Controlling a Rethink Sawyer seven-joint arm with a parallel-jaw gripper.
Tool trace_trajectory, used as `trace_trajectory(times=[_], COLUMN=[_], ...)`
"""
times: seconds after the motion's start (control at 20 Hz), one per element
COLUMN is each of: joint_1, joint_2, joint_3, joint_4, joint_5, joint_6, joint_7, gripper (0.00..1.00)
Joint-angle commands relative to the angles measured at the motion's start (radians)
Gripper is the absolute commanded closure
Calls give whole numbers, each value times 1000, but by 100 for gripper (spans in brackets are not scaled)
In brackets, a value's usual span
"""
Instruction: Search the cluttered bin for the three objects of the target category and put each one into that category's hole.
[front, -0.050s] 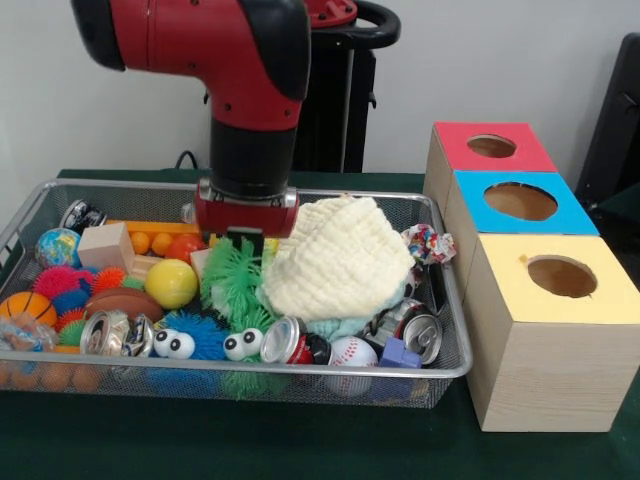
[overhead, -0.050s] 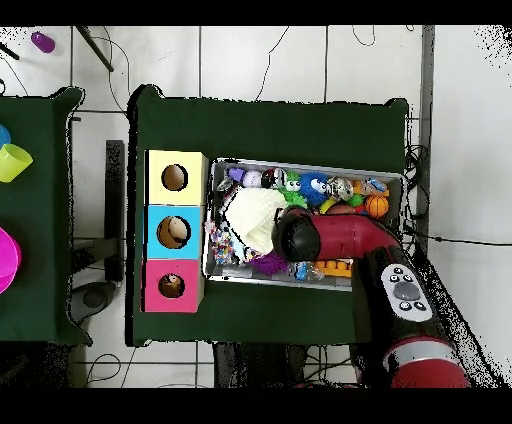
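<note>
The arm (front, -0.050s: 245, 90) comes down into the wire bin (front, -0.050s: 455, 365) on the green bench (front, -0.050s: 300, 440), and its red wrist block sits low over the clutter near the bin's middle. The gripper (front, -0.050s: 243, 238) is buried between a green spiky toy (front, -0.050s: 232, 280) and a cream cloth (front, -0.050s: 335, 260); whether the fingers are open or closed cannot be told, since the toy and cloth hide them. In the overhead view the arm covers that part of the bin entirely.

The target category is not shown by anything visible, so which items count cannot be told. What lies nearest the gripper is the green spiky toy, directly below and touching the wrist block's lower edge, and the cloth, bunched just beside it toward the boxes. A yellow ball (front, -0.050s: 171, 283) sits near on the other side. At the bin's front lie crushed cans (front, -0.050s: 295, 345), a baseball (front, -0.050s: 352, 352), and a blue furry toy with eyes (front, -0.050s: 185, 340). A basketball (front, -0.050s: 27, 306) and a globe ball (front, -0.050s: 58, 247) are well apart from the gripper, at the bin's far end from the boxes.

Beside the bin stand three wooden boxes, each with a round hole: red (front, -0.050s: 492, 147), blue (front, -0.050s: 520, 202), yellow (front, -0.050s: 560, 277).
</note>
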Motion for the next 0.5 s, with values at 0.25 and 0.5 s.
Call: trace_trajectory(times=[0.25,0.5], joint_1=[-3,-66], joint_2=[3,124], joint_3=[34,72], joint_4=[-3,-105], joint_5=[51,19], joint_6=[131,98], joint_7=[39,-42], gripper=[100,100])
